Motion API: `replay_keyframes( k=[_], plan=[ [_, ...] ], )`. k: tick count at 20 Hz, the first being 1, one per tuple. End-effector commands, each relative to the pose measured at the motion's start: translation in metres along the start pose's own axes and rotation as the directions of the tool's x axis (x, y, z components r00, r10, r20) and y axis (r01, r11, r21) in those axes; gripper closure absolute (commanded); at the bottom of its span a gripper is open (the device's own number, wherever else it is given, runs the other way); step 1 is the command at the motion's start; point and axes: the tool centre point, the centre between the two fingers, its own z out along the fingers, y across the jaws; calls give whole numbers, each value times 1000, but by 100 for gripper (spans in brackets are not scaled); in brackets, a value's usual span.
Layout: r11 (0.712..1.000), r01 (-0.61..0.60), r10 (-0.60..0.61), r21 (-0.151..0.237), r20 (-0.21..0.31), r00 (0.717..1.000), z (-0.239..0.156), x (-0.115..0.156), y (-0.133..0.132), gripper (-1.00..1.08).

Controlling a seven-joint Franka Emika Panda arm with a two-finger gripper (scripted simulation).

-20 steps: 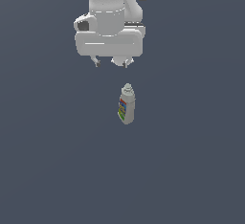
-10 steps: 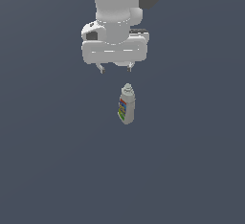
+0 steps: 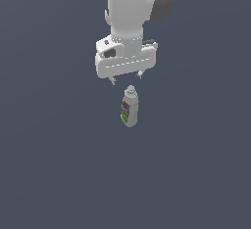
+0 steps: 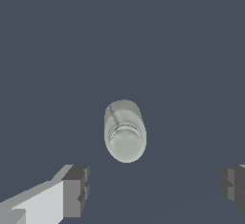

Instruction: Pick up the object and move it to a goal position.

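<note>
The object is a small pale grey-white bottle (image 3: 129, 106) with a rounded cap and a multicoloured label. It stands on the dark grey floor below the arm in the exterior view. In the wrist view the bottle (image 4: 124, 130) shows from above, cap towards the camera. My gripper (image 3: 125, 79) hangs just above and behind the bottle's cap, apart from it. Its jaws are wide open and empty. In the wrist view the gripper (image 4: 155, 189) has one fingertip (image 4: 75, 189) on each side, with the bottle beyond the gap between them.
Plain dark grey floor (image 3: 59, 174) surrounds the bottle. No other objects show. The white arm body (image 3: 128, 17) rises above the gripper.
The arm has moved towards the exterior view's right and turned, bringing the open gripper closer over the bottle. The bottle has not moved.
</note>
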Motion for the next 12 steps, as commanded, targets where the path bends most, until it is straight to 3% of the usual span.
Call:
replay_keyframes(
  k=[1,12],
  plan=[
    [999,47,-47,1,5,999,6,2,-5,-92],
    [994,110,-110,3,12,994,15,4,-11,-92]
  ],
)
